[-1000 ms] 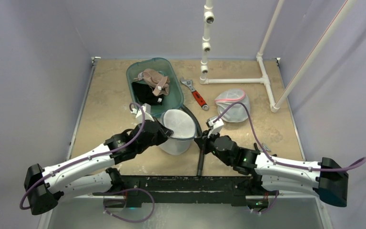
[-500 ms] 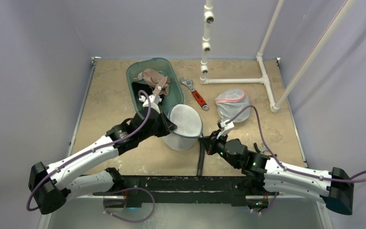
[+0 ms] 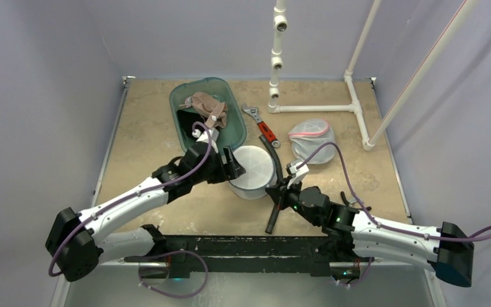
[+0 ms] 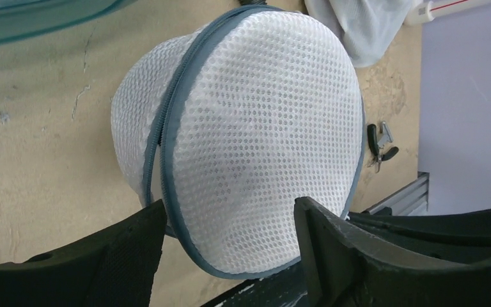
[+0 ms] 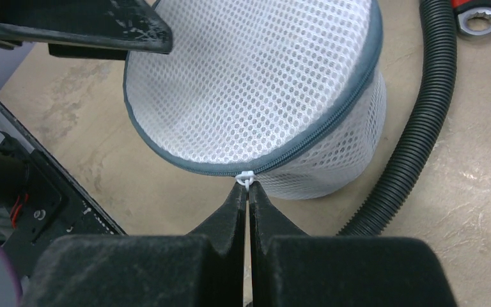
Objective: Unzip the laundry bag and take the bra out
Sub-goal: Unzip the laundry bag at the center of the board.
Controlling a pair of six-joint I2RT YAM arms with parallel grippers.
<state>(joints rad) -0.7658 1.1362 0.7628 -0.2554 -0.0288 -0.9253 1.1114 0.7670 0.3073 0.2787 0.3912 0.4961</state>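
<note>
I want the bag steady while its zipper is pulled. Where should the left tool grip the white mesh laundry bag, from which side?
Probably the laundry bag at its grey-trimmed rim opposite the zipper pull, approached from the left. That rounded edge sits inside the open left tool; gripping there counters the right tool, shut on the pull.

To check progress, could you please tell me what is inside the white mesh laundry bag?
Only the round white mesh laundry bag itself shows; its grey zipper looks only partly open, so any contents are hidden behind the mesh.
</note>
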